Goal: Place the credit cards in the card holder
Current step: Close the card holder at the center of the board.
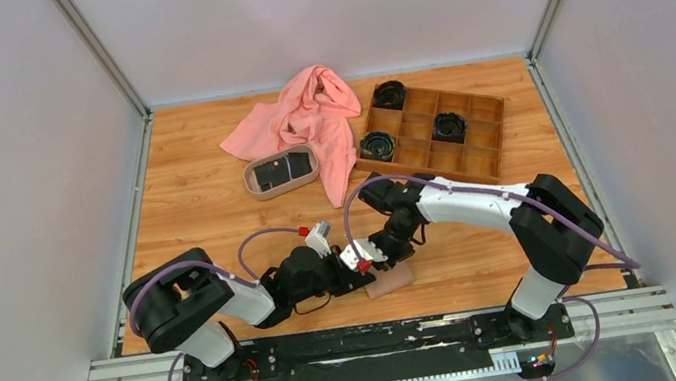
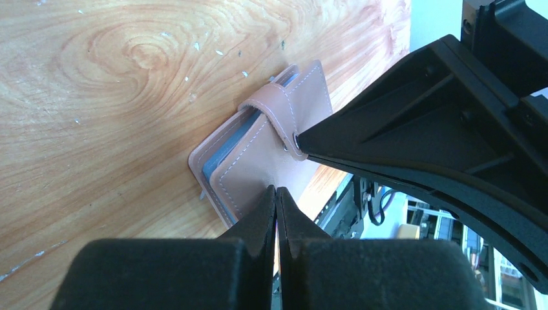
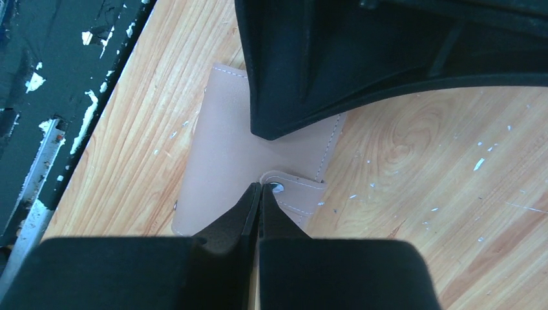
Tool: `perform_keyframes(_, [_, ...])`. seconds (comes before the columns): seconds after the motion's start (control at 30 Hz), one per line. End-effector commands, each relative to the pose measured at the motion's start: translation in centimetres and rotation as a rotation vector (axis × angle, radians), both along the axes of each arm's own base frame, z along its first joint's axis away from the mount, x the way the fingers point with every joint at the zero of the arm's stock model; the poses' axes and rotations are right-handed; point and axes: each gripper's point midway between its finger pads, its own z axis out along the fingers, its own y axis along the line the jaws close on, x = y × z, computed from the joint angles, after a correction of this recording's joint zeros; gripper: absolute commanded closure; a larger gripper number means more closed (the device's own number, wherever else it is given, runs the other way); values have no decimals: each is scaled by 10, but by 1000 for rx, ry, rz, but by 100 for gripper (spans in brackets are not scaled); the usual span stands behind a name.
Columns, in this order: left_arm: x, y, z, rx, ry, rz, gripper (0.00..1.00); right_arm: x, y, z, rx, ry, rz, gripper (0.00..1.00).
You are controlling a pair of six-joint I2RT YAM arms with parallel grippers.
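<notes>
**Overhead and wrist views, two-arm workcell.** The brown wooden compartment box (image 1: 442,157) stands at the far right of the light wooden table (image 1: 197,222). Three of its cells hold black coiled items (image 1: 449,126).

- **Around the box:** Just left of the box lies a crumpled salmon-pink cloth (image 1: 303,115). Left of the box again, right at the cloth's lower edge, sits the oval beige-rimmed tray (image 1: 276,194). The dark rectangular credit cards (image 1: 278,169) lie flat in this tray.
- **Card holder:** The small tan-pink leather-like card holder (image 2: 258,161) lies well apart from the box, toward the arm bases and slightly to the box's left, close to the table's near edge. It is folded closed and flat on the wood. A grey-blue lining edge shows between its covers, and its strap (image 2: 270,103) wraps over the top cover.
- **Left gripper:** Both arms reach in over the holder from opposite sides. The left gripper (image 2: 276,191) has its fingers pressed together with nothing between them. Its tip sits over the middle of the top cover; whether it bears down on the leather cannot be told.
- **Right gripper:** The right gripper (image 3: 260,188) also has its fingers pressed together, nothing pinched. Its tip meets the rounded end of the strap at the metal snap (image 3: 278,188).
- **Wrist views:** In each wrist view the other gripper's black body fills one side of the frame above the holder.
</notes>
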Motion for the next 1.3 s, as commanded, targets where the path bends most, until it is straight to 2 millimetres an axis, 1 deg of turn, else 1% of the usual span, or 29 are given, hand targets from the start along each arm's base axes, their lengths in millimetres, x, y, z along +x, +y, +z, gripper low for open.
perform_keyframes(0.0, [-3, 18, -30, 124, 15, 18, 100, -20, -9, -23, -109, 85, 9, 100])
perform_keyframes(0.13, [1, 18, -20, 90, -10, 39, 100, -21, -12, -25, -122, 94, 11, 100])
perform_keyframes(0.3, [9, 15, 1, 20, -44, 72, 98, -23, -13, -26, -118, 91, 17, 100])
perform_keyframes(0.4, [17, 14, 16, -13, -77, 99, 95, -23, -13, -27, -119, 91, 16, 100])
perform_keyframes(0.53, [22, 9, 35, -41, -113, 97, 94, -22, -12, -27, -116, 90, 15, 100])
perform_keyframes(0.6, [28, 9, 37, -33, -128, 121, 94, -23, -12, -27, -116, 91, 14, 100])
perform_keyframes(0.8, [35, -1, 32, -46, -115, 119, 96, -24, -13, -28, -114, 93, 13, 100])
perform_keyframes(1.0, [36, -11, 31, -74, -105, 90, 98, -24, -13, -29, -114, 95, 12, 100])
perform_keyframes(1.27, [39, -15, 31, -72, -111, 86, 97, -24, -12, -29, -110, 98, 10, 100])
